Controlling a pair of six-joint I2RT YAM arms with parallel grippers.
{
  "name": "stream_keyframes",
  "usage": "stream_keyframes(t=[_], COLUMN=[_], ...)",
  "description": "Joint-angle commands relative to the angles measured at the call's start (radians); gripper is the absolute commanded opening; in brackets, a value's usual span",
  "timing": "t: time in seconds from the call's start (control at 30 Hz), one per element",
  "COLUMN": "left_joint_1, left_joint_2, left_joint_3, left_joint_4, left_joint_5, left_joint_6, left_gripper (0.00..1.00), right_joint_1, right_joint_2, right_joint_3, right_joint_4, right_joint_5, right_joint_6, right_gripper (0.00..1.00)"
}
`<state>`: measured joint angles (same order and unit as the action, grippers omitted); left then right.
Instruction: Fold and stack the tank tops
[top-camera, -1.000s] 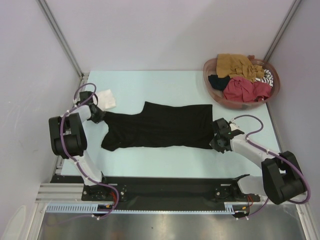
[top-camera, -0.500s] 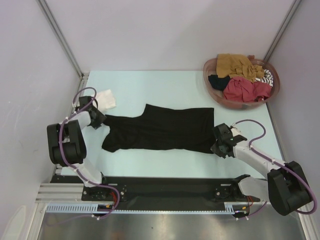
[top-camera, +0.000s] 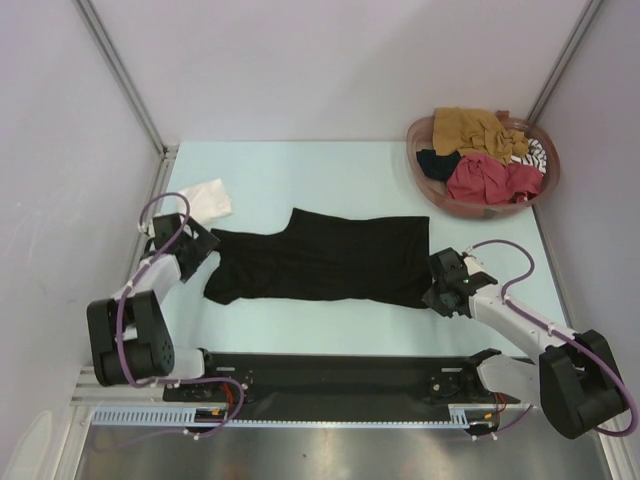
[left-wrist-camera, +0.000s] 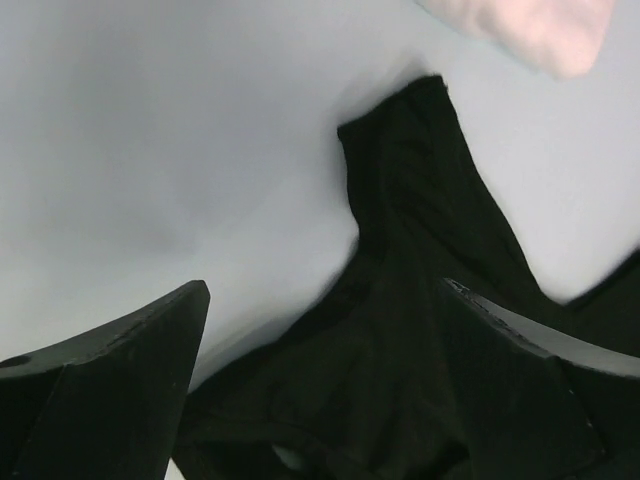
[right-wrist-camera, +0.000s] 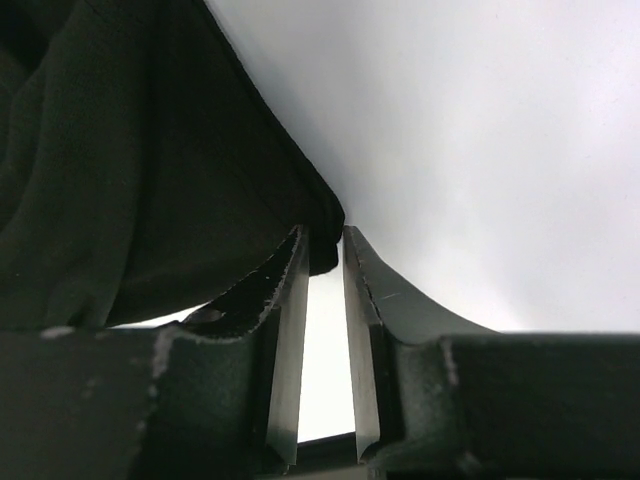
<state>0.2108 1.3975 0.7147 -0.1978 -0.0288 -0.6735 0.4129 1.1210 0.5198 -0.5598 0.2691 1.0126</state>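
A large black tank top (top-camera: 320, 255) lies spread flat across the middle of the table, its straps pointing left. My left gripper (top-camera: 197, 248) hangs open just over the strap end, and its jaws (left-wrist-camera: 325, 288) stand wide apart above the black cloth (left-wrist-camera: 420, 300) without gripping it. My right gripper (top-camera: 433, 285) is at the garment's lower right corner. Its jaws (right-wrist-camera: 323, 232) are narrowly apart, with the corner of black cloth (right-wrist-camera: 130, 180) lying loose between the tips. A small white tank top (top-camera: 205, 197) lies folded at the far left.
A round reddish-brown basket (top-camera: 470, 212) at the back right holds mustard (top-camera: 475, 130), red (top-camera: 490, 180), striped (top-camera: 535, 152) and black (top-camera: 435, 162) garments. Walls close in the table on the left, back and right.
My left gripper has opened wide and let go of the strap, its arm drawing back toward the near edge. My right jaws have parted slightly at the cloth's corner.
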Motion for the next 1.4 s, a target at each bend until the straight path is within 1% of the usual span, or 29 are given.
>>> stream_keyframes(t=[0.0, 0.1, 0.2, 0.3, 0.4, 0.5, 0.8, 0.87, 0.97, 1.07, 1.1, 1.2, 1.3, 1.37], left_joint_1=[-0.001, -0.001, 0.001, 0.001, 0.001, 0.001, 0.002, 0.002, 0.001, 0.001, 0.002, 0.001, 0.001, 0.001], left_joint_2=[-0.147, -0.251, -0.313, -0.322, -0.298, -0.279, -0.364, -0.361, -0.322, -0.339, -0.35, -0.353, -0.321, -0.292], left_joint_3=[-0.091, -0.162, -0.191, -0.195, -0.204, -0.219, -0.264, -0.27, -0.267, -0.268, -0.271, -0.267, -0.258, -0.261], left_joint_4=[0.018, 0.012, -0.002, -0.014, -0.015, -0.014, -0.072, -0.063, -0.06, -0.071, -0.077, -0.089, -0.095, -0.071], left_joint_5=[0.064, 0.145, 0.223, 0.298, 0.357, 0.378, 0.277, 0.264, 0.28, 0.261, 0.232, 0.201, 0.184, 0.179], left_joint_6=[-0.038, -0.072, -0.09, -0.098, -0.106, -0.112, -0.109, -0.109, -0.112, -0.109, -0.109, -0.094, -0.092, -0.097], left_gripper=[1.0, 1.0, 1.0, 1.0, 1.0, 1.0, 1.0, 1.0, 0.99, 0.99, 0.99, 1.0, 1.0, 1.0], right_joint_1=[0.001, 0.0, 0.0, -0.002, -0.005, -0.014, -0.057, -0.06, -0.063, -0.065, -0.069, -0.074, -0.08, -0.083], right_joint_2=[-0.02, -0.027, -0.035, -0.049, -0.061, -0.07, -0.063, -0.063, -0.063, -0.059, -0.058, -0.047, -0.036, -0.024], right_joint_3=[-0.009, -0.012, -0.02, -0.027, -0.032, -0.037, -0.066, -0.066, -0.066, -0.072, -0.078, -0.084, -0.087, -0.089], right_joint_4=[0.015, 0.021, 0.04, 0.052, 0.058, 0.072, 0.123, 0.13, 0.132, 0.135, 0.139, 0.143, 0.144, 0.144], right_joint_5=[0.019, 0.013, 0.001, -0.008, -0.007, -0.014, -0.05, -0.053, -0.054, -0.053, -0.053, -0.05, -0.044, -0.042], right_joint_6=[-0.006, -0.006, -0.012, -0.019, -0.029, -0.045, -0.072, -0.077, -0.08, -0.083, -0.083, -0.072, -0.065, -0.062], right_gripper=[0.25, 0.25, 0.24, 0.24, 0.24, 0.24, 0.22, 0.21, 0.21, 0.21, 0.21, 0.18, 0.11, 0.06])
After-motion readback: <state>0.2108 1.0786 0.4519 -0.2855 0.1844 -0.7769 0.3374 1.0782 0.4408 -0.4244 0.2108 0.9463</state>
